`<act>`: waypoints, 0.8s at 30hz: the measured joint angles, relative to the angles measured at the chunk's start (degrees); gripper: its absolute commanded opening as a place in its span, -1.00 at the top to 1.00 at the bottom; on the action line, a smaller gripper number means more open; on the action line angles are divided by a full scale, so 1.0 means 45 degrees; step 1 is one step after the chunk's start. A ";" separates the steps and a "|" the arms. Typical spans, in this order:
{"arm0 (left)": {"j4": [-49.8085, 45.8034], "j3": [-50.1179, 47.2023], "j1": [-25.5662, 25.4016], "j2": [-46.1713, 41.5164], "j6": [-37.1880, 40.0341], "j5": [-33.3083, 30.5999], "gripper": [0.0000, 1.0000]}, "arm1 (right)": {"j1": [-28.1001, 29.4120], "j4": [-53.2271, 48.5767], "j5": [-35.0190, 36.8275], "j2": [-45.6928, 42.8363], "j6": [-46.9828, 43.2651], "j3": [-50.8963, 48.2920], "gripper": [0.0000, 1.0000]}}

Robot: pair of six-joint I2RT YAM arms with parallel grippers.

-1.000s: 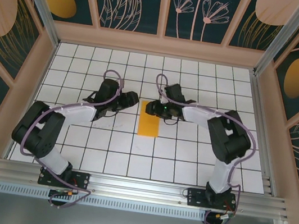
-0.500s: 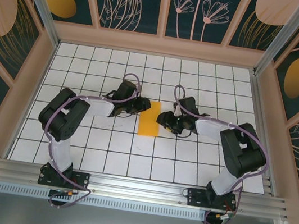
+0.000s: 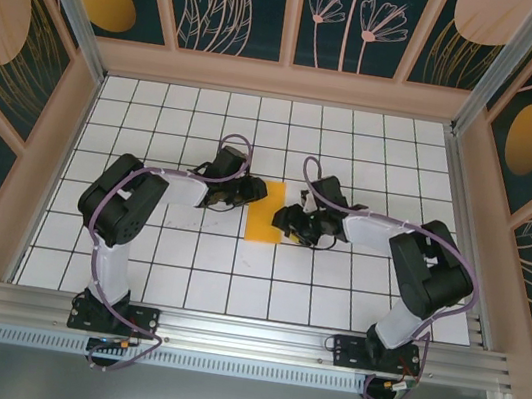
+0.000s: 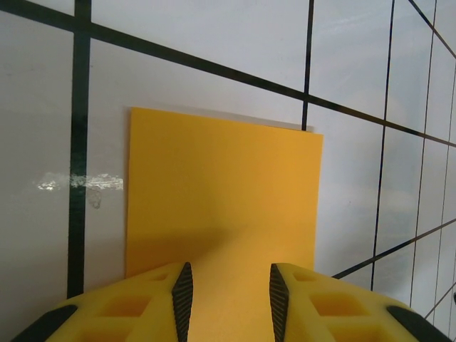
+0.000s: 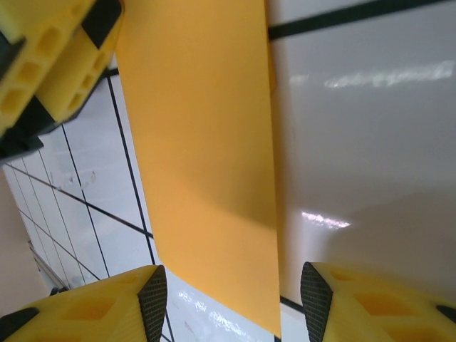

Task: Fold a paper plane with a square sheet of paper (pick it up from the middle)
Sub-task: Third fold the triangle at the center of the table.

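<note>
The left gripper point(image 4: 230, 288) and right gripper point(image 5: 231, 303) are flanking the orange-yellow folded paper rectangle point(image 4: 221, 178) lying on the white gridded table point(image 3: 186, 258), both gaping, empty.

The left arm point(image 3: 114, 213) and right arm point(image 3: 427, 271) match: black joint housings, white link shells, 1 black base plate point(image 3: 114, 317) each at 6 o'clock. A lilac cable point(image 3: 236, 137) trails along each (looping at the wrist). The left gripper point(image 4: 228, 288) and right gripper point(image 5: 231, 292) carry yellow honeycombed fingers point(image 4: 135, 310) with black ribbed pads point(image 4: 184, 299).
</note>
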 measured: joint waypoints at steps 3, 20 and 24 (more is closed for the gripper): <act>-0.0034 0.0024 0.0000 0.0010 0.0000 -0.0019 0.24 | 0.0214 -0.0097 -0.0058 0.0000 0.0000 -0.0010 -0.09; -0.0039 0.0034 0.0000 0.0019 0.0000 -0.0015 0.24 | 0.0408 0.0427 -0.0884 -0.1141 0.0729 -0.0685 0.42; -0.0053 0.0039 0.0000 0.0019 0.0000 -0.0015 0.24 | 0.0408 0.0855 -0.0850 -0.1331 0.0952 -0.0690 0.58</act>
